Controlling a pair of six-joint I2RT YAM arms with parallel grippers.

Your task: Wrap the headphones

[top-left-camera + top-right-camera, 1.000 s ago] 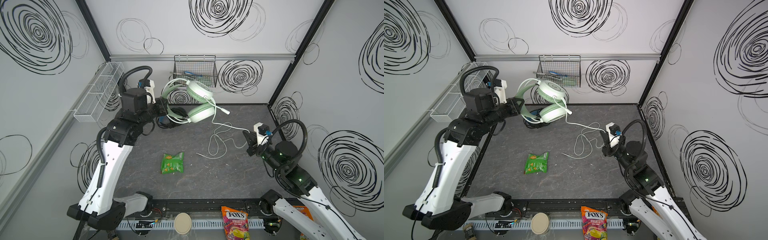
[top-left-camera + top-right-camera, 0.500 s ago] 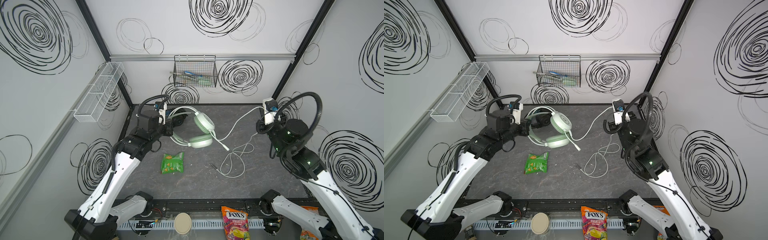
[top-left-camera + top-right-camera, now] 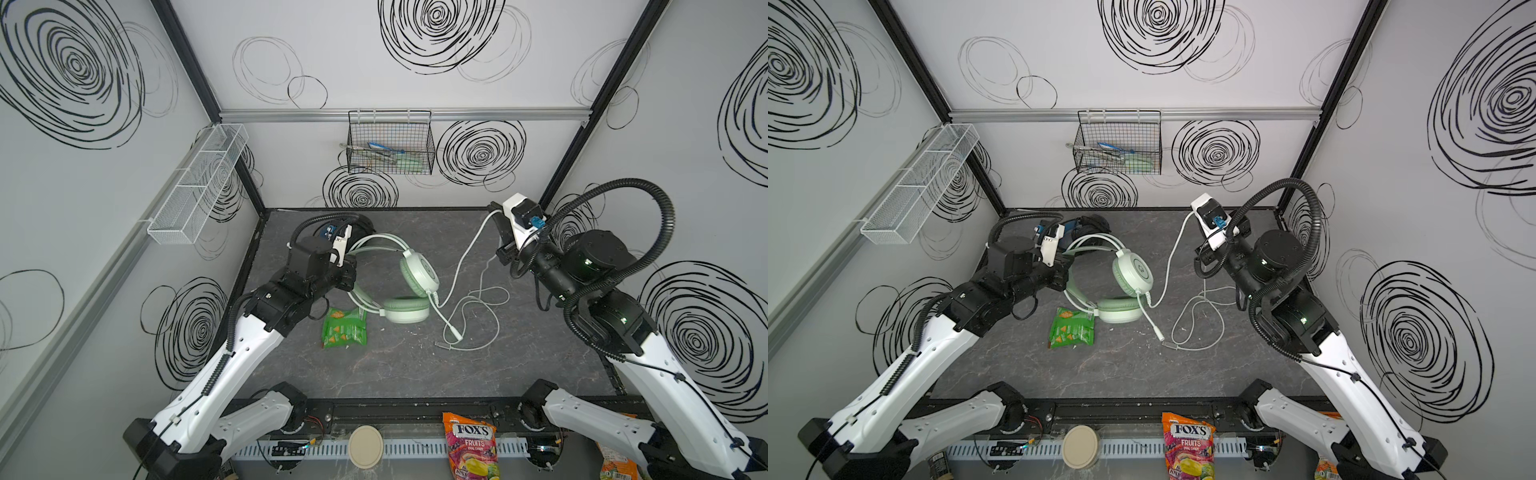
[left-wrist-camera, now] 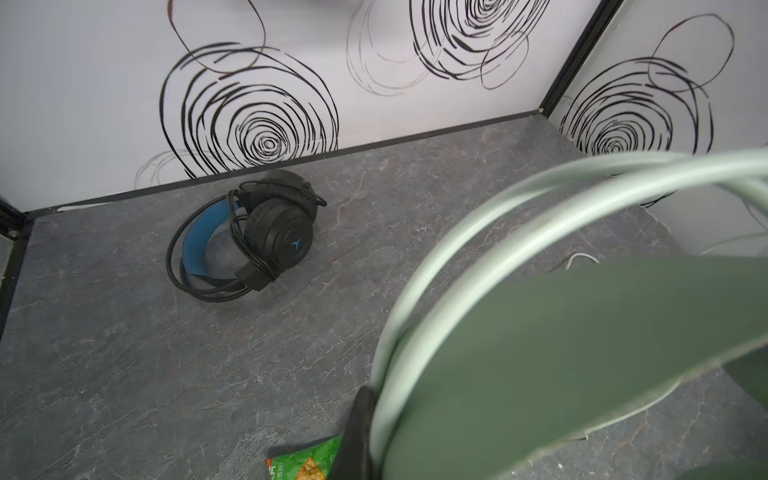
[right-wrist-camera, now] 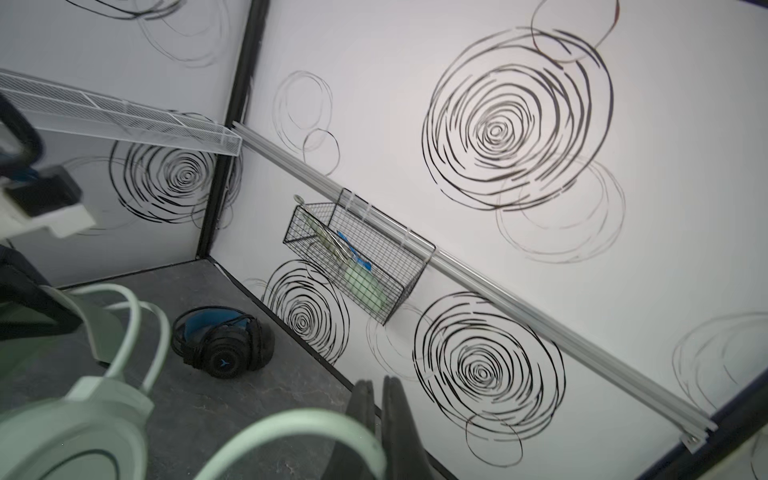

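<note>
I had the left fingers (image 4: 357, 436) clamped on the headband of the mint green headphones (image 3: 419, 270), pressed tight with only the band between them. That grip propped the set: 1 ear cup stood up in the air and the other hung clear of the tabletop (image 3: 415, 374) too, out in front of those fingers. I judged this an anchor hold, so the set would not slide or spin while the cord was worked.

The right fingers (image 5: 397, 415) were pinched together on the pale cable (image 3: 465, 257), high above the tabletop and well apart from the left fingers. From them 1 strand ran down in a slack curve to 1 ear cup, and the rest dropped into loose loops on the tabletop below, plug end free. Holding it up lifted a length clear, ready, I reckoned, to be carried round the headband. No turn sat on the band yet, so this set was barely begun.

The black headphones (image 4: 266, 237) lay beyond the left fingers at the far edge of the tabletop, blue-lined band showing, black cable looped round band and cup; that 1 looked finished. A green snack packet (image 3: 344, 328) lay just below the left fingers and could snag a swinging cord.
</note>
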